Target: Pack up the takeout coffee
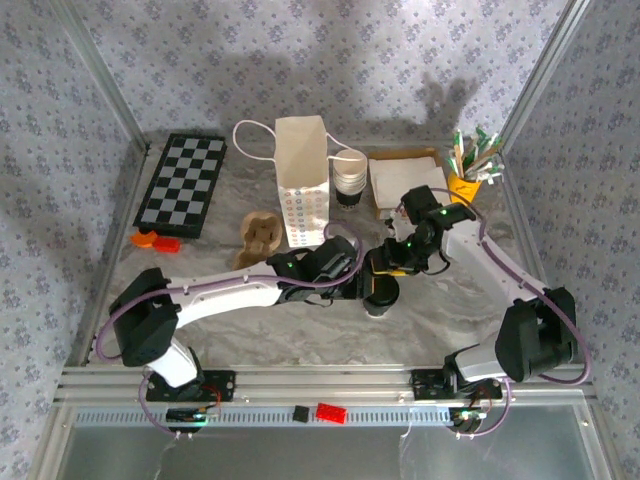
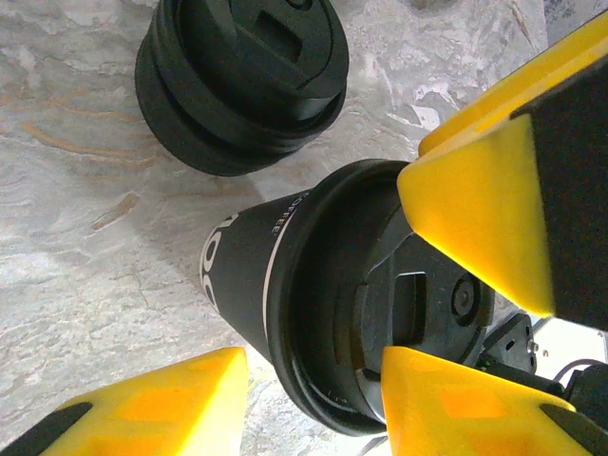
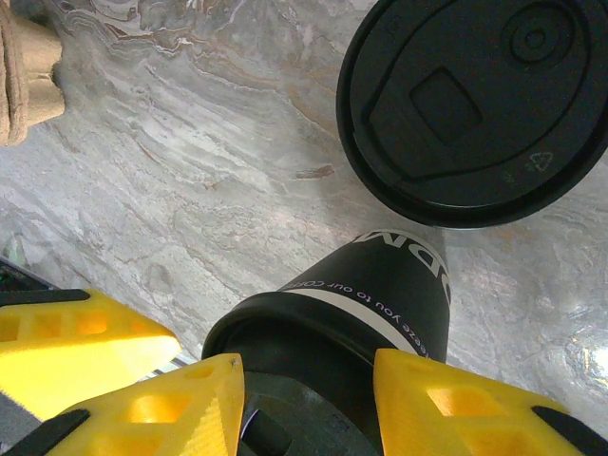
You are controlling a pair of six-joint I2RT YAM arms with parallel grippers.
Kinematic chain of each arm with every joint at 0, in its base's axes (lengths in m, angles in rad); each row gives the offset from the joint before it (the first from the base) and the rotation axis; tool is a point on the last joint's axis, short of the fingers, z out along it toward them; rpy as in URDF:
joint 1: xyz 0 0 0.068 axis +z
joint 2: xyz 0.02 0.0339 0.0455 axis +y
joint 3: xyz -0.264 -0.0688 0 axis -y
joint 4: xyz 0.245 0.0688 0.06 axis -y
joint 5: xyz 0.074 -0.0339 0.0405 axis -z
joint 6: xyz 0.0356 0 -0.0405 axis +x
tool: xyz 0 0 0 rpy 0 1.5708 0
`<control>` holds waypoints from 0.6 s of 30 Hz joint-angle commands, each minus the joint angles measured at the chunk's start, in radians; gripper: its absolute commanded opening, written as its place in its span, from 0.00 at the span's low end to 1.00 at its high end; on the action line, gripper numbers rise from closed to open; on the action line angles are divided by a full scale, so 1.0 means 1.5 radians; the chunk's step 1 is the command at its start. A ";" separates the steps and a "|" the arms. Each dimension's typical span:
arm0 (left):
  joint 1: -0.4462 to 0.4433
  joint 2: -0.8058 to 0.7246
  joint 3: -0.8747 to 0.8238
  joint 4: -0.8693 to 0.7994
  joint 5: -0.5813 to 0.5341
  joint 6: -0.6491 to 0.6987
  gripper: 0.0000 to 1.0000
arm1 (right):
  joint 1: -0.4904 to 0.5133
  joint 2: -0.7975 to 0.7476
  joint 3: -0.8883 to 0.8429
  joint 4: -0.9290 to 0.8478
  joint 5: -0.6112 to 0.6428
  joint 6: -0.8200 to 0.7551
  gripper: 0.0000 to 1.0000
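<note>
Coffee cup (image 2: 285, 285) lidded, contents hidden | right jaws seemingly clamp it | left jaws: cannot tell

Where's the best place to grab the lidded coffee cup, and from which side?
Probably the dark wall of the coffee cup just under its lid, pinched on opposite sides, coming down from above. It stands on its base and narrows downward, so the lid's rim stops it slipping.

White lettering "you to our COFFE" on the takeout coffee (image 3: 380, 294)
</note>
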 commanded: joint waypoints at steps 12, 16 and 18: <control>0.006 0.041 0.023 -0.034 -0.002 0.018 0.31 | -0.007 -0.019 -0.057 -0.008 0.009 0.030 0.40; 0.006 0.051 0.036 -0.090 -0.006 0.021 0.31 | -0.012 -0.021 -0.071 -0.006 0.015 0.039 0.39; 0.004 0.051 0.026 -0.093 -0.006 0.018 0.30 | -0.013 -0.015 -0.079 -0.002 0.024 0.035 0.38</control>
